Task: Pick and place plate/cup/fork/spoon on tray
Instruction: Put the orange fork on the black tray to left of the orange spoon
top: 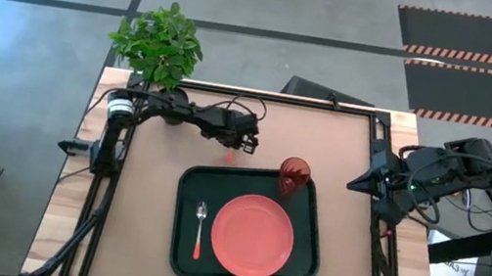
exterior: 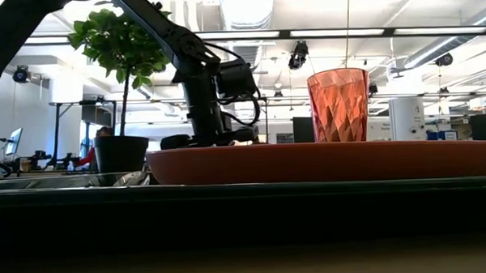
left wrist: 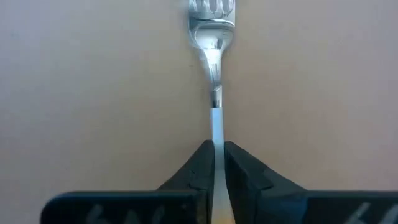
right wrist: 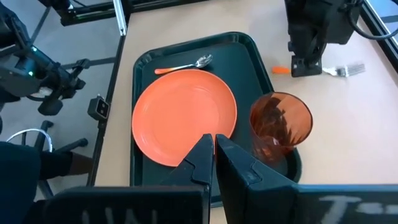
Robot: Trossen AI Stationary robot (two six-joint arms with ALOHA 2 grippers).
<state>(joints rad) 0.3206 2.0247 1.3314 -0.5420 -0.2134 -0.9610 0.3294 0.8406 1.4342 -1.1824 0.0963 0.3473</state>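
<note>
The dark tray [top: 194,184] lies mid-table. On it are the coral plate [top: 252,236], the spoon [top: 200,230] to the plate's left, and the red-brown cup [top: 293,176], upright in the tray's far right corner. The fork [right wrist: 339,71] lies on the table just beyond the tray's far edge, its tines toward the table's far edge. My left gripper [top: 247,145] stands over the fork and is shut on it. My right gripper [top: 354,186] is shut and empty at the table's right edge. My left gripper pinches the fork's handle [left wrist: 216,127] between its two fingers, just behind the silver neck. The fingers come from above, pointing down, across the fork. The orange handle end [right wrist: 281,70] sticks out on one side and the tines [right wrist: 351,69] on the other. The fork lies level, low at the table.
A potted plant [top: 166,46] stands at the table's far left corner, behind the left arm. Bare table lies beyond the tray's far edge and to the tray's left and right. The room shows beyond the table.
</note>
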